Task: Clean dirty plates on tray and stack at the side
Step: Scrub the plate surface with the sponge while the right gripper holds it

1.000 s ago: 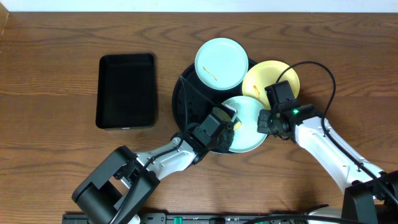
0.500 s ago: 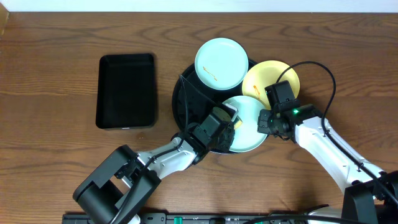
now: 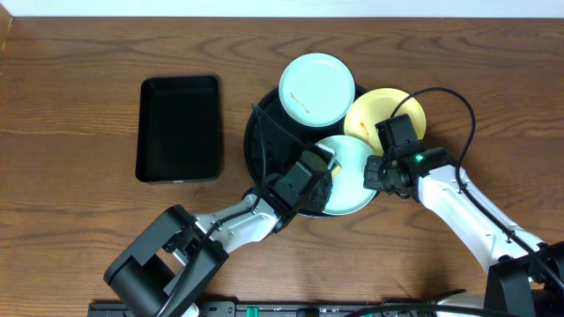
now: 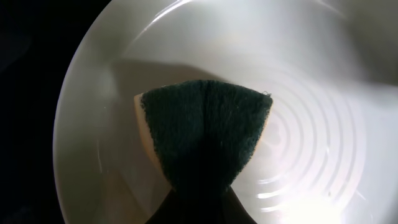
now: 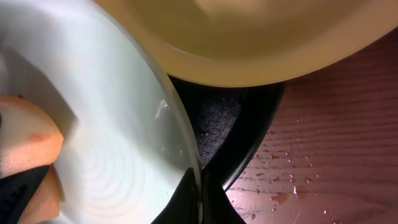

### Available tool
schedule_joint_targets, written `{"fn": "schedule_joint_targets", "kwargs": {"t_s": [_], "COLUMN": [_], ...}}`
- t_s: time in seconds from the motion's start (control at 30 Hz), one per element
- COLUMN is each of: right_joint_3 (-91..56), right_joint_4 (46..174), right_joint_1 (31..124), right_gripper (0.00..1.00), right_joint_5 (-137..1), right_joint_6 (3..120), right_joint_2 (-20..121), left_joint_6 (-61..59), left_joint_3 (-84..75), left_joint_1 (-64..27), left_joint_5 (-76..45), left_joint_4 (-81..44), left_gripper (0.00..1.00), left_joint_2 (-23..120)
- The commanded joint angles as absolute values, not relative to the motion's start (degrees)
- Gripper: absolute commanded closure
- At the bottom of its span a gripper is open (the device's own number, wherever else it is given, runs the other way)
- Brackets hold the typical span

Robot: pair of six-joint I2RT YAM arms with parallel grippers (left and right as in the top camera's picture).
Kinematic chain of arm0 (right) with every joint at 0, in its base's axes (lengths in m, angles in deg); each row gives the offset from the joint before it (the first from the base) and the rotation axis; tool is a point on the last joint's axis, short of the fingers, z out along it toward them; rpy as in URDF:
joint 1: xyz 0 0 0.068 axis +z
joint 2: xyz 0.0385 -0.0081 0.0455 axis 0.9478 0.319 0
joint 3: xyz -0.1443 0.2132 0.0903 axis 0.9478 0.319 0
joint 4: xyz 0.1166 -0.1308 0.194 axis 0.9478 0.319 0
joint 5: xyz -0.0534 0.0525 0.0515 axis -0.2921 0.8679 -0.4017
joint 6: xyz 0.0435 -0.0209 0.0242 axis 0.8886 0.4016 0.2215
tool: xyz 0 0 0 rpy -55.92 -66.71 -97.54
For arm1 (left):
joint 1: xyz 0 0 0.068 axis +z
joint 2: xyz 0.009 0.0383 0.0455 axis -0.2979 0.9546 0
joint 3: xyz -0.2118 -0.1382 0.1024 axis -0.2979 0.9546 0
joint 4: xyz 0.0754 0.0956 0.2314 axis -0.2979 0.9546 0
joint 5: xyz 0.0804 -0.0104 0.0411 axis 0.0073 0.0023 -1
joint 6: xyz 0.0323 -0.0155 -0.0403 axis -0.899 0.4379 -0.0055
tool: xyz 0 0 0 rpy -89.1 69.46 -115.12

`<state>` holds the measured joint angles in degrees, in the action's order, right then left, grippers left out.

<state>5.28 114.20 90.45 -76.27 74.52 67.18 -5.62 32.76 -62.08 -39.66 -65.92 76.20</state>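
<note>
Three plates sit on the round black tray (image 3: 262, 141). A mint-blue plate (image 3: 315, 88) with an orange smear lies at the back. A pale yellow plate (image 3: 374, 107) lies at the right. A second mint-blue plate (image 3: 354, 167) lies at the front. My left gripper (image 3: 324, 173) is shut on a green-and-yellow sponge (image 4: 205, 127) and presses it on the front plate (image 4: 311, 112). My right gripper (image 3: 374, 171) is shut on that plate's right rim (image 5: 180, 134). The yellow plate (image 5: 249, 37) and the tray's rim (image 5: 255, 137) show in the right wrist view.
A smaller rectangular black tray (image 3: 180, 128) lies on the wooden table at the left. Water drops wet the wood (image 5: 323, 162) to the right of the round tray. The right arm's cable (image 3: 458, 97) loops over the table at the right.
The back mint-blue plate has shifted very slightly to the right. My left gripper has moved slightly toward the back; my right gripper stays nearly where it was.
</note>
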Motion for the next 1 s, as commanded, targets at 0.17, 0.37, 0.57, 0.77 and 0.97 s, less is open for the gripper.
{"fn": "schedule_joint_targets", "kwargs": {"t_s": [0.17,0.37,0.57,0.77,0.97], "right_joint_3": [5.54,5.54,5.54,5.54,5.54], "right_joint_4": [114.2,114.2,114.2,114.13,114.13], "right_joint_1": [91.37,91.37,91.37,91.34,91.34], "right_gripper": [0.99,0.99,0.99,0.99,0.99], "right_joint_5": [-74.85,-74.85,-74.85,-74.88,-74.88], "right_joint_6": [74.66,74.66,74.66,74.24,74.24], "right_joint_2": [67.35,67.35,67.35,67.35,67.35], "left_joint_6": [-5.51,-5.51,-5.51,-5.51,-5.51], "left_joint_3": [32.96,32.96,32.96,32.96,32.96], "left_joint_1": [-62.06,-61.71,-60.27,-60.25,-60.25], "left_joint_5": [-41.48,-41.48,-41.43,-41.41,-41.41], "left_joint_4": [-67.3,-67.91,-68.34,-68.56,-70.36], "left_gripper": [0.92,0.92,0.92,0.92,0.92], "left_joint_2": [77.16,77.19,77.19,77.19,77.19]}}
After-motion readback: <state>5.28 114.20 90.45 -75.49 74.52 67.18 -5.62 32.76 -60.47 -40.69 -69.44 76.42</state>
